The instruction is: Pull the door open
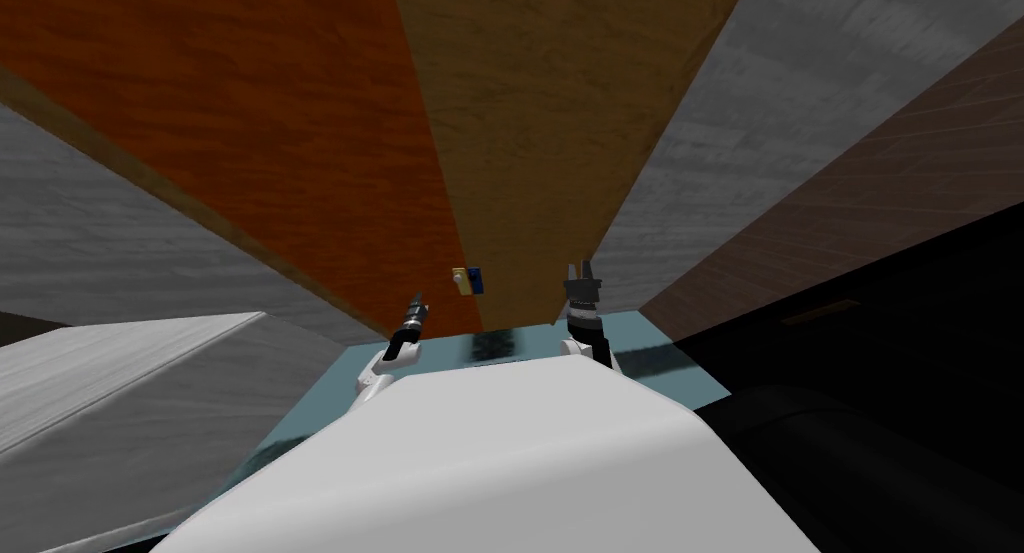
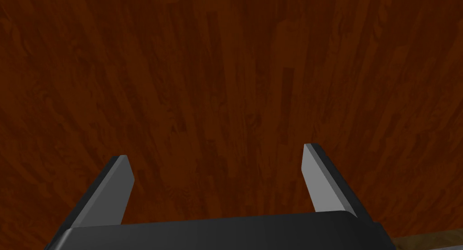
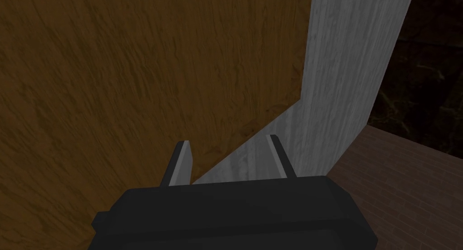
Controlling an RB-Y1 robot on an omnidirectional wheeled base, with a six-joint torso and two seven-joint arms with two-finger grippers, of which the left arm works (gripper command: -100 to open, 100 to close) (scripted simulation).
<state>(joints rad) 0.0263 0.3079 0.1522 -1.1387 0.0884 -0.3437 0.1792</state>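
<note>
Left hand is raised in front of the chest, fingers wide apart with nothing between them. It faces flat onto the red-brown panel.

Right hand is also raised and empty. Its fingers are apart, with a narrower gap than the left's. It aims at the corner where the ochre panel meets the grey wall.

Door handle is small, yellow and blue. It straddles the seam between the two panels, between the hands and nearer the left one. Neither hand touches it.

Judgement: both hands are held spread at handle height as a pre-grasp. The left must shift toward the seam before it can close. Which panel swings I cannot tell.

Beyond the wall, to the right, is a black area.
</note>
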